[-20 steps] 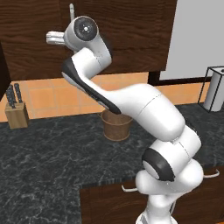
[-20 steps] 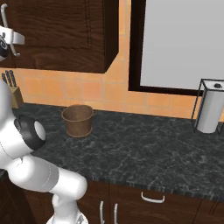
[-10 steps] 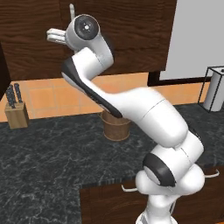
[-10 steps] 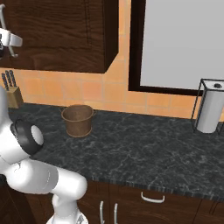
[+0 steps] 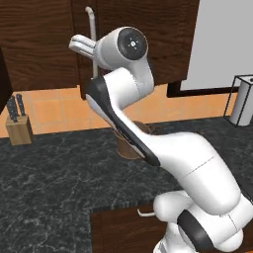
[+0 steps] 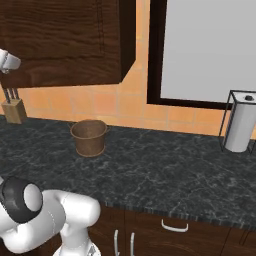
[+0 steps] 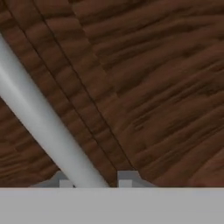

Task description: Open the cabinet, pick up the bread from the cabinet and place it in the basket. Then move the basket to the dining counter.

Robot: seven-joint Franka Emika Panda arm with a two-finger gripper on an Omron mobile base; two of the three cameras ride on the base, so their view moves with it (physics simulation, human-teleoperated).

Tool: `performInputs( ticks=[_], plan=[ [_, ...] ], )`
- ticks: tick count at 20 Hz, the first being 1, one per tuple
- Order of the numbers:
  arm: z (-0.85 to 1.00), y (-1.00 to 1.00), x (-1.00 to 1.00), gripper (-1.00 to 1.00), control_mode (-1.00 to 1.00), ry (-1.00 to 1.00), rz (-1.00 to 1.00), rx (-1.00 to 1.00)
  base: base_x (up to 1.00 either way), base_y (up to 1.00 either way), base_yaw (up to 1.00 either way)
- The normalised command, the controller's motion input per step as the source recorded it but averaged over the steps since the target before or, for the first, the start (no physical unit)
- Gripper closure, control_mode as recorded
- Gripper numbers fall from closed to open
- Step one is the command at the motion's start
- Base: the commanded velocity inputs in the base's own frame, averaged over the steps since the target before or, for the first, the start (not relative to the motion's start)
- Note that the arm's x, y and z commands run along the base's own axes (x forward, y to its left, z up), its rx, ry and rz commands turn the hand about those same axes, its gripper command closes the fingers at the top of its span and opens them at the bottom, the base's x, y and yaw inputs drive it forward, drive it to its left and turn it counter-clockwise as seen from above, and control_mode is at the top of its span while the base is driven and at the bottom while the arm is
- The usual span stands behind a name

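I see a knife block [image 5: 19,129] far left on the black counter [image 5: 59,183], a paper towel roll [image 6: 239,128] in its wire holder far right.

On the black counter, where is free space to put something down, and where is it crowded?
Bare black counter lies between the basket and the paper towel holder, and between the knife block and the basket. It only looks crowded around the basket in the left base view, where the arm passes in front of it.
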Motion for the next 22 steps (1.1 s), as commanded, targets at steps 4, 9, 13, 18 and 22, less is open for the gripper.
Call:
performInputs(
  ticks=[4,9,13,18,22],
  plan=[
    [0.54,-0.91,-1.0,1.0,-1.0,0.0,0.0,0.19,0.0,0.0,0.0],
    [0.6,-0.95,-1.0,1.0,-1.0,0.0,0.01,0.16,0.0,0.0,0.0],
    [0.72,-0.96,-1.0,1.0,-1.0,0.08,0.06,0.07,0.0,0.0,0.0],
    [0.63,-0.98,-1.0,1.0,-1.0,0.13,0.09,0.04,0.0,0.0,0.0],
    [0.22,-0.93,-1.0,1.0,-1.0,0.07,0.1,0.05,0.0,0.0,0.0]
  ],
)
